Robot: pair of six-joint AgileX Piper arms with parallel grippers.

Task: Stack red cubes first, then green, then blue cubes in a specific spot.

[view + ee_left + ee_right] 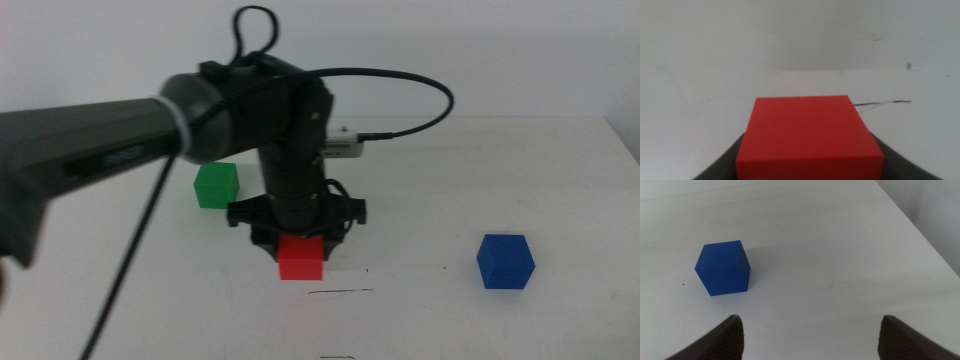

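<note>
Just behind the pen line (pixel 340 292), my left gripper (pixel 299 243) clamps the red cube (pixel 300 257), seemingly near the tabletop. Releasing short leaves the stack off its mark. My right gripper (pixel 810 335) waits, jaws wide, near the blue cube (pixel 723 267).

You will find no text that can be read. The left arm (pixel 90 150) carries a small marking on its side, but it is too blurred to read.
</note>
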